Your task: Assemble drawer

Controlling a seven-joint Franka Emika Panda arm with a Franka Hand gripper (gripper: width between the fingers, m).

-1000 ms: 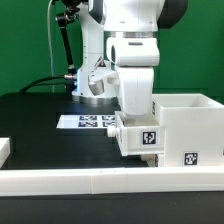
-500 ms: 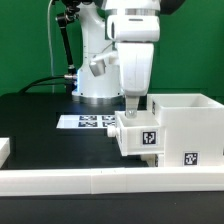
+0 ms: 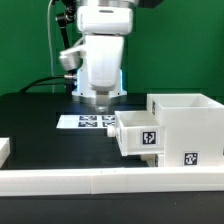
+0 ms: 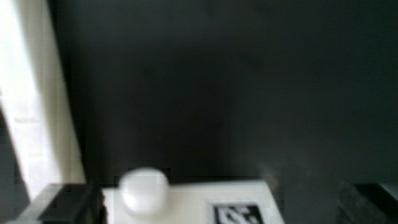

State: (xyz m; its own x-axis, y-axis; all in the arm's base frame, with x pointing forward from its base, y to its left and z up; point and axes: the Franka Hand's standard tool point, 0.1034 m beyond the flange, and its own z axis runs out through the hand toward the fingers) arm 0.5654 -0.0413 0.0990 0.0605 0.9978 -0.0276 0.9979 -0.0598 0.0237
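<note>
The drawer's white casing (image 3: 186, 128) stands at the exterior view's right, with a tag on its front. One white tray (image 3: 138, 136) with a tag sticks partly out of the casing's side. In the wrist view I see the tray's tagged face (image 4: 196, 205) and its small round knob (image 4: 143, 190). My gripper (image 3: 100, 97) hangs above the table, up and to the exterior view's left of the tray, not touching it. In the wrist view the gripper (image 4: 221, 205) is open and empty, its dark fingers (image 4: 68, 204) wide apart. A second tray shows partly below the open one.
The marker board (image 3: 88, 121) lies on the black table behind the tray. A long low white rail (image 3: 100, 181) runs along the front edge and also shows in the wrist view (image 4: 25, 100). A small white piece (image 3: 4, 150) sits at the far left.
My gripper has come up out of the tray and moved to the exterior view's left. The tray stays partly in the casing.
</note>
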